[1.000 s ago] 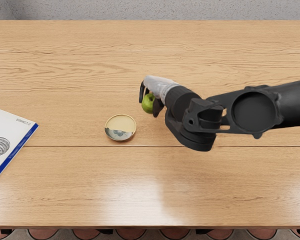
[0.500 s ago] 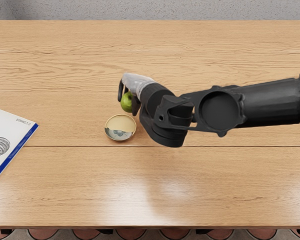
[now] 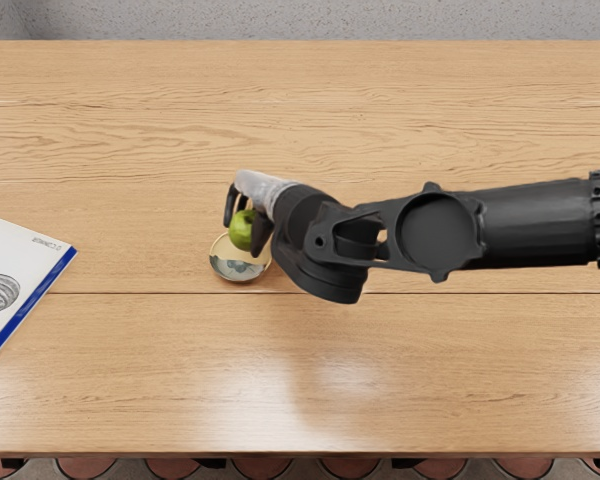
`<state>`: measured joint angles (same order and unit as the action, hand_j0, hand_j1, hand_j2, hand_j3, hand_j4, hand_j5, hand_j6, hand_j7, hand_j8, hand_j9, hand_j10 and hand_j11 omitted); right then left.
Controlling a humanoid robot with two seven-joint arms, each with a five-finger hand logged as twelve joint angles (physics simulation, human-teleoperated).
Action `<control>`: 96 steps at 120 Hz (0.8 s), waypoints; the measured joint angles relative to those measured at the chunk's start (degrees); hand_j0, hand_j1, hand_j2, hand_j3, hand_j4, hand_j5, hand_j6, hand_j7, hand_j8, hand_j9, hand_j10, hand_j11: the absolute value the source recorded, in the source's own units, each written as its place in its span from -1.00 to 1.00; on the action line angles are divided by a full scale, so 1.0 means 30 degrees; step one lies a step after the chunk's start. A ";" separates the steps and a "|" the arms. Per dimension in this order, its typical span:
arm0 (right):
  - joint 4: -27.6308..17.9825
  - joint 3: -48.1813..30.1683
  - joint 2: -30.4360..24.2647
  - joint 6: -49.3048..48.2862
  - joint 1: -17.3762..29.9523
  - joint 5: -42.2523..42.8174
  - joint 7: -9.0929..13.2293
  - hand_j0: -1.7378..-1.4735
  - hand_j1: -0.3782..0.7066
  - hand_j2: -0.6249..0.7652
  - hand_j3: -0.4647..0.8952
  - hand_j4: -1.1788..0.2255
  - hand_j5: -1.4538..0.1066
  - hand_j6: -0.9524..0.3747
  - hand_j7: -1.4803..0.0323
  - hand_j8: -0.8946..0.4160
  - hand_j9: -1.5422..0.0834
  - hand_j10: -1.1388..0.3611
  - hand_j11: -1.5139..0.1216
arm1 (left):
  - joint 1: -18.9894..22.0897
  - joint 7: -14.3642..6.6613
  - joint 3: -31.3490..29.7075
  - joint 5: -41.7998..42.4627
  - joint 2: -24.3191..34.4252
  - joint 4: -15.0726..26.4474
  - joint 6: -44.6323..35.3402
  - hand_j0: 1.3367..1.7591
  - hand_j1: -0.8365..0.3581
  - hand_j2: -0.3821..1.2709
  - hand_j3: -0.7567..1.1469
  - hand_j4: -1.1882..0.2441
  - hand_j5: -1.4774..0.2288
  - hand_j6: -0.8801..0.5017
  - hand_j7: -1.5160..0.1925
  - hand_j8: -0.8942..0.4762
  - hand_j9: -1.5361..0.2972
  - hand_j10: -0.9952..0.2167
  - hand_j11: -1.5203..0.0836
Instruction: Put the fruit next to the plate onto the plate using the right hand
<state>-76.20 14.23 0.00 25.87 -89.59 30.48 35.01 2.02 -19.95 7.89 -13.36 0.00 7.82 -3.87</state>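
Note:
A small green fruit (image 3: 241, 229) is held in my right hand (image 3: 244, 213), whose dark fingers are curled around it. The hand and fruit hover over the upper part of a small round plate (image 3: 231, 265) with a cream upper part and a blue-grey patterned lower part. Only the plate's lower left half shows; the hand and wrist cover the rest. I cannot tell whether the fruit touches the plate. My right arm (image 3: 460, 235) reaches in from the right edge across the table's middle. The left arm is out of view.
A white and blue booklet (image 3: 10, 280) lies at the left edge of the wooden table (image 3: 300, 380). The table's front edge runs along the bottom of the view.
My right hand carried the green fruit leftward and slightly down, from right of the plate to over the plate's top edge. The plate and booklet have not moved.

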 joint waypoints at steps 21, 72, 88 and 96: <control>0.0014 -0.0329 0.0000 -0.0211 0.0199 0.0052 -0.0002 -0.38 -0.17 0.11 -0.32 0.05 -0.04 0.05 0.07 0.02 0.02 -0.16 -0.02 | 0.0000 0.0000 0.0006 0.0000 0.0000 0.0002 0.0000 0.52 0.95 -0.53 -0.21 0.63 0.70 0.25 0.75 0.28 0.65 0.61 0.86; -0.1055 -0.2463 0.0000 -0.0456 -0.0043 -0.1617 -0.0003 -0.39 -0.84 -0.07 -0.32 0.59 0.75 0.38 0.84 0.32 0.78 0.43 0.74 | -0.0129 0.0000 0.0007 0.0000 0.0000 0.0000 0.0000 0.52 0.95 -0.53 -0.20 0.63 0.70 0.25 0.75 0.28 0.65 0.61 0.86; -0.1645 -0.5605 0.0000 -0.3872 0.1288 -0.2728 -0.0003 -0.40 -0.89 -0.09 -0.32 0.63 0.80 0.41 0.90 0.34 0.84 0.47 0.79 | -0.0218 0.0000 -0.0016 0.0000 0.0000 0.0000 0.0000 0.52 0.95 -0.53 -0.20 0.63 0.70 0.25 0.75 0.28 0.65 0.61 0.86; -0.1828 -0.6985 0.0000 -0.5919 0.1972 -0.3708 -0.0003 -0.40 -0.91 -0.09 -0.32 0.65 0.82 0.41 0.91 0.35 0.85 0.48 0.81 | -0.0230 0.0000 -0.0033 0.0000 0.0000 0.0000 0.0000 0.52 0.95 -0.53 -0.20 0.63 0.70 0.25 0.75 0.28 0.65 0.61 0.87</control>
<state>-81.69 -6.72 0.00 8.12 -83.68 19.35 35.00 1.33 -19.95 7.80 -13.36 0.00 7.82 -3.87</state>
